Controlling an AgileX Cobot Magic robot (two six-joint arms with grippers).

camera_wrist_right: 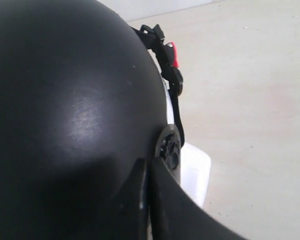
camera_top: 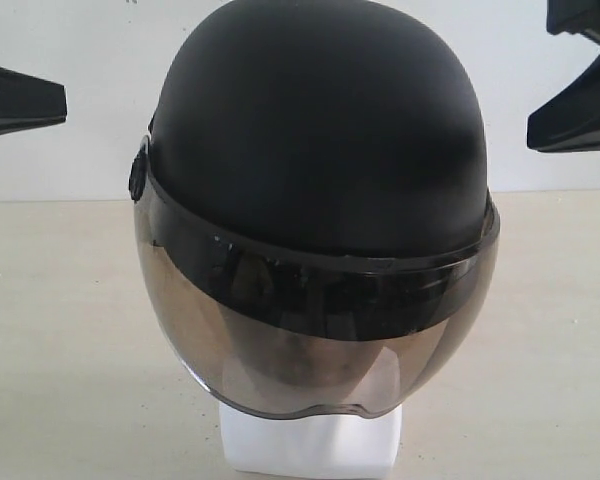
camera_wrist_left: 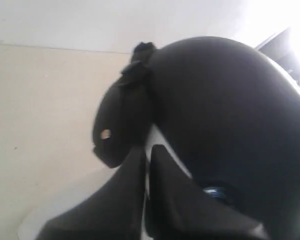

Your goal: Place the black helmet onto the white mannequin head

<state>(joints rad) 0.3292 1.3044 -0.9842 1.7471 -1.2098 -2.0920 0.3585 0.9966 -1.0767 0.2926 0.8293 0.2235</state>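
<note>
Black helmet [camera_top: 315,130] sits fully over white mannequin head [camera_top: 310,440], forward of the bench's [camera_top: 60,330] rear edge; left gripper [camera_wrist_left: 146,152] and right gripper [camera_wrist_right: 148,167], jaws pressed together and empty, flank it clear, so placement is judged complete.

Matte blk helmet [camera_top: 320,120] w/ smoky brown visor [camera_top: 310,345]; white mannequin head [camera_top: 310,448]; beige table [camera_top: 60,350].

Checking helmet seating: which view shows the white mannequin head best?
The exterior view: the white mannequin head shows its neck base, and its face dimly through the visor of the black helmet. The wrist views catch only white slivers beside the shell.
</note>
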